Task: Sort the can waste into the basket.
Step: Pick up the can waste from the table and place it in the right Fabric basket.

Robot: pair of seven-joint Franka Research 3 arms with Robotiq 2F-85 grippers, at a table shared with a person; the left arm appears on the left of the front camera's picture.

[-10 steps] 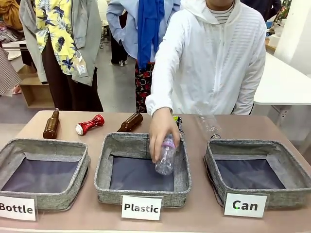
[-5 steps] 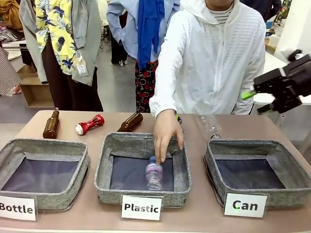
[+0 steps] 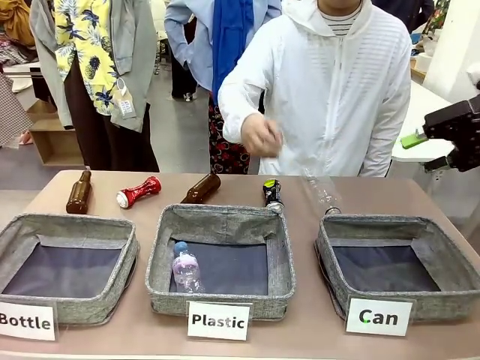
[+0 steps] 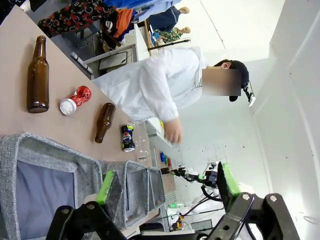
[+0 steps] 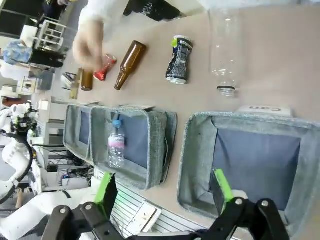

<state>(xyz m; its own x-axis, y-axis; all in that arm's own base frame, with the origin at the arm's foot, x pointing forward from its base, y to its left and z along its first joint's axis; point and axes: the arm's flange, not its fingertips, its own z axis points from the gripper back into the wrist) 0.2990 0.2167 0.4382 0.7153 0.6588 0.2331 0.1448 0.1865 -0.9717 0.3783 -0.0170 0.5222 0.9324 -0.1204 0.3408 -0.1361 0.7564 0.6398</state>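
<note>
Brown tabletop (image 3: 315,334) carries three grey fabric baskets in a row along the robot's side, and the "Plastic" basket (image 3: 217,216) stands in the middle of them. A small plastic bottle (image 3: 184,268) with a blue cap lies inside it, on the left of the dark lining. Left of the "Plastic" basket stands the "Bottle" basket (image 3: 69,223); right of it stands the "Can" basket (image 3: 390,223), which shows its blue lining.

The black can (image 3: 273,194) lies on the table just behind the "Plastic" basket's far right corner, apart from every basket. A brown glass bottle (image 3: 201,189) lies just behind the far left corner. The red can (image 3: 139,192) lies farther left of it with its silver end turned left, and a second brown glass bottle (image 3: 79,192) lies beyond that. A clear plastic bottle (image 3: 322,191) lies on the table behind and to the right of the "Plastic" basket.

A person in a white jacket stands behind the "Plastic" basket, with one hand (image 3: 261,136) raised in the air above the black can.

The right gripper (image 3: 424,154) hangs high, well to the right of the "Plastic" basket, its fingers spread with nothing between them. The left gripper (image 4: 167,184) is likewise spread and empty, with grey basket wall below it.
</note>
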